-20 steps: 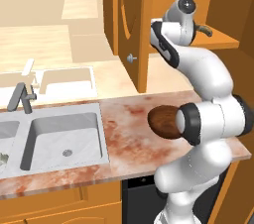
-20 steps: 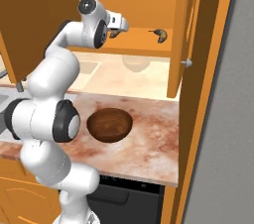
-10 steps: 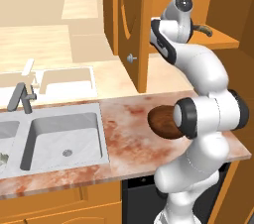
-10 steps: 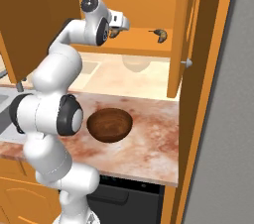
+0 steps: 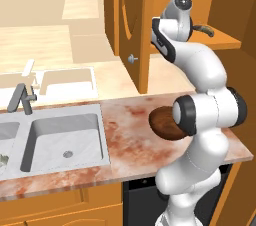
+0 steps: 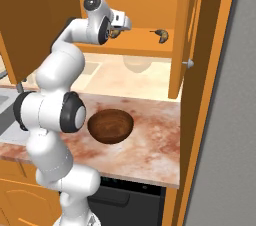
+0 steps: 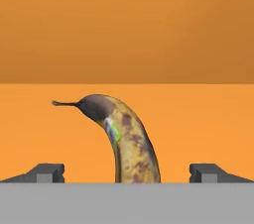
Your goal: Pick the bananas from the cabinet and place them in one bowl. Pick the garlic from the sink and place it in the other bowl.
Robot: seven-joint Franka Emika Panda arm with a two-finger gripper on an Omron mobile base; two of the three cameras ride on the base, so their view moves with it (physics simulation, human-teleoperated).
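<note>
The arm (image 6: pixel 55 100) rises from the base and bends forward, its hand reaching level into the open cabinet (image 6: pixel 150 0). The gripper (image 7: pixel 126 171) is spread wide and empty, with one of the bananas (image 7: pixel 124 139) lying on the shelf between its fingertips. A brown bowl (image 6: pixel 111 126) sits on the counter (image 6: pixel 150 145) below. The sink (image 5: pixel 60 137) lies to the left.

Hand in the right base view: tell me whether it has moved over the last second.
Yes. The hand has crept forward along the cabinet shelf, toward the bananas.
</note>
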